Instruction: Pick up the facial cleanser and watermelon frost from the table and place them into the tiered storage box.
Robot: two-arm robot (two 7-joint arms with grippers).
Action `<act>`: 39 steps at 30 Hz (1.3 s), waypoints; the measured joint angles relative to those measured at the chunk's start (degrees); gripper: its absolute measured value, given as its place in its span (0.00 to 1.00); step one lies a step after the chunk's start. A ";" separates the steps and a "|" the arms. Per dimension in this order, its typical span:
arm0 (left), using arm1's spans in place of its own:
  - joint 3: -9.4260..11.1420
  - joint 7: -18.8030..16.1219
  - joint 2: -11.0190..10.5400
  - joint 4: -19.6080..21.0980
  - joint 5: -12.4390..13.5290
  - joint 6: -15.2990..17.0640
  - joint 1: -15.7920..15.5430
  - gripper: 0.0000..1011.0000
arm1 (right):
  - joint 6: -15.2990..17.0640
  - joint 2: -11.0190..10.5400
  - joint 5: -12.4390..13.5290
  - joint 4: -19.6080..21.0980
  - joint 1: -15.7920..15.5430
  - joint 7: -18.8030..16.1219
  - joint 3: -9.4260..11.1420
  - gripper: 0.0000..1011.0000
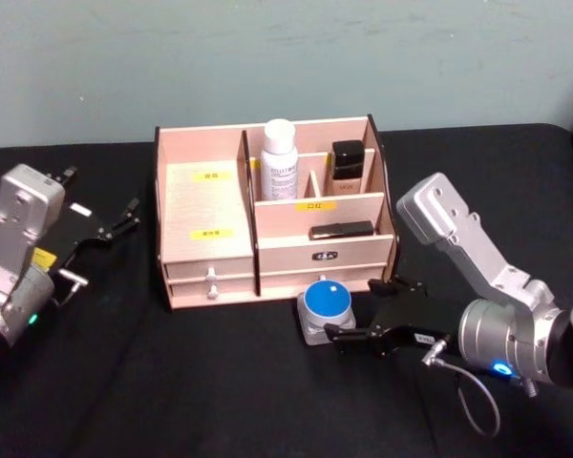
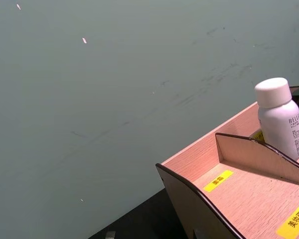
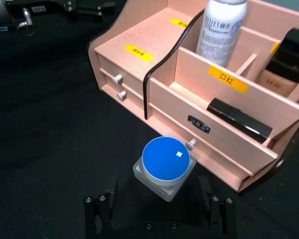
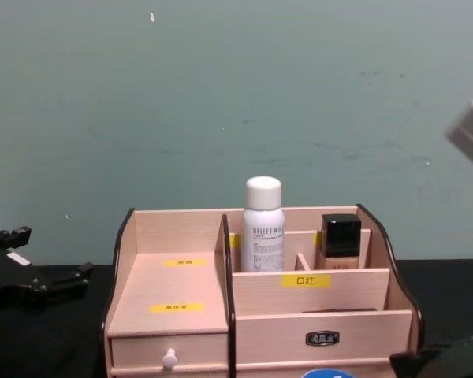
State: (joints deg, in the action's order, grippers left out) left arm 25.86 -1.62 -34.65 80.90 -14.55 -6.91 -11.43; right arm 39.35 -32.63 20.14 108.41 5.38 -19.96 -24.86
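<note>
Pale wood grain, dark edging, yellow labels on tiered storage box [image 1: 202,202]. White bottle [image 1: 280,157], grey lettering. Blue lid on grey jar [image 1: 327,301]. Black table [image 1: 172,382].

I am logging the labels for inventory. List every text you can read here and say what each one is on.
"口红": right yellow label, on the middle panel of the organiser.
"美妆蛋": front-left yellow label, as best it reads.
"BEL...": white bottle; the rest is blurred.
Too small to read: back-left yellow label, drawer plaque, print on the dark bottle.
</note>
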 joint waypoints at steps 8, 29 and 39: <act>0.00 0.00 0.00 0.00 0.00 0.00 0.00 1.00 | 0.25 1.38 -0.64 -2.03 1.13 -0.68 -0.95 0.99; 0.00 0.00 0.00 0.00 0.00 0.00 0.00 1.00 | -1.32 3.90 -3.46 -6.62 4.61 -2.57 -3.40 0.99; 0.00 0.00 0.00 0.00 0.00 0.00 0.00 1.00 | -1.51 4.38 -5.20 -7.50 4.95 -2.66 -3.59 0.99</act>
State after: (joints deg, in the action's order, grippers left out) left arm 25.86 -1.62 -34.65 80.90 -14.55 -6.91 -11.43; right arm 37.84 -28.25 14.94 100.92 10.33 -22.62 -28.45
